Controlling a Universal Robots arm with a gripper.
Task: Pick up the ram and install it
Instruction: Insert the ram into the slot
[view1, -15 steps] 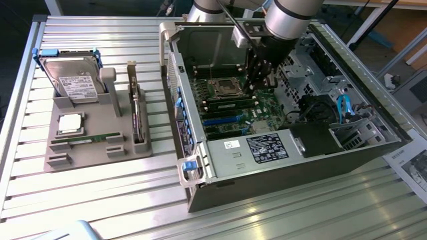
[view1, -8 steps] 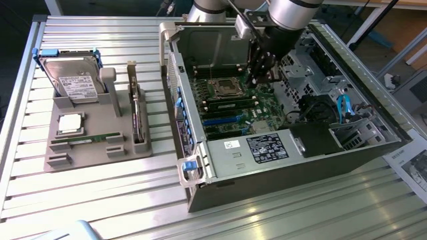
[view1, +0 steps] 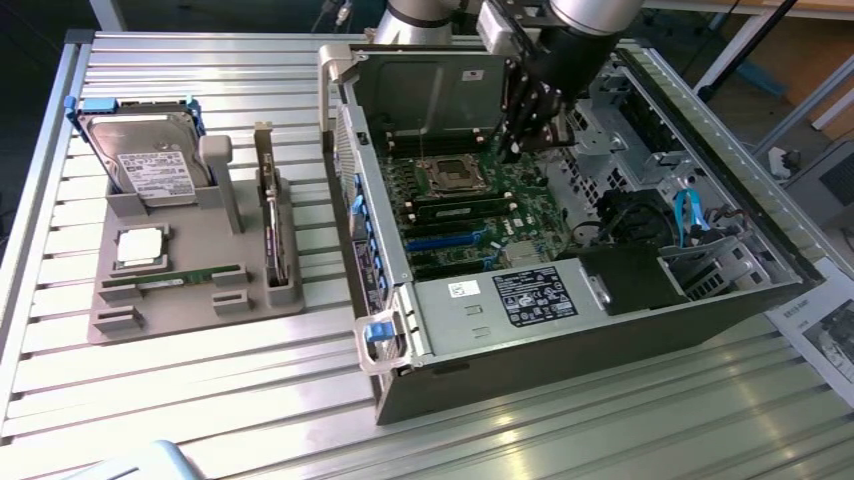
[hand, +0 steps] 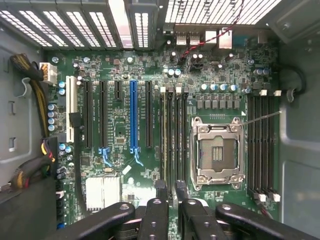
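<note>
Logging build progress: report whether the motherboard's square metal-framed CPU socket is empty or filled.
Empty: the square metal-framed CPU socket shows its bare contact grid.

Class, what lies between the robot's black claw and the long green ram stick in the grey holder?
Exterior view, from claw to ram: the computer case's grey metal wall with blue clips, then the dark expansion card standing in the holder.

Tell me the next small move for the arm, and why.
Probably lift the gripper straight up out of the computer case. It hangs open and seemingly empty over the motherboard, while the ram lies in the grey holder outside the case, at the exterior view's left.
</note>
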